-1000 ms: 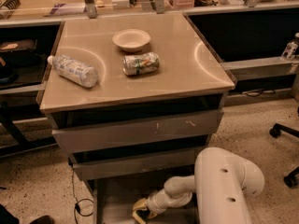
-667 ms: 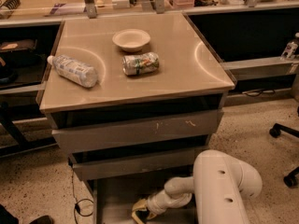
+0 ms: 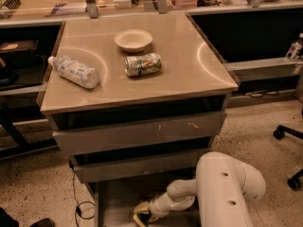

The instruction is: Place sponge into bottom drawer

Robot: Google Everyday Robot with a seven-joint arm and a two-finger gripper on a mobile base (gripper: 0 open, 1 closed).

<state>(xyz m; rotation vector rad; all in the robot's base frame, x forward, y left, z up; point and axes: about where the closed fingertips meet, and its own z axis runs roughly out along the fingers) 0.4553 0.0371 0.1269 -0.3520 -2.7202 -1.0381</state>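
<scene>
The bottom drawer (image 3: 111,200) stands pulled out at the foot of the grey cabinet, a shallow tray with a flat floor. My white arm reaches down into it from the lower right. My gripper (image 3: 141,213) is low over the drawer floor near the frame's bottom edge. A yellow bit with a dark part, the sponge (image 3: 141,208), shows at the gripper's tip, inside the drawer. I cannot tell whether it is held or resting on the floor.
On the cabinet top (image 3: 189,70) lie a plastic water bottle (image 3: 74,71) on its side, a crushed can (image 3: 143,64) and a small bowl (image 3: 133,39). The middle drawer (image 3: 142,162) is slightly open. An office chair base (image 3: 291,141) stands at the right. A cable (image 3: 78,205) lies at the left.
</scene>
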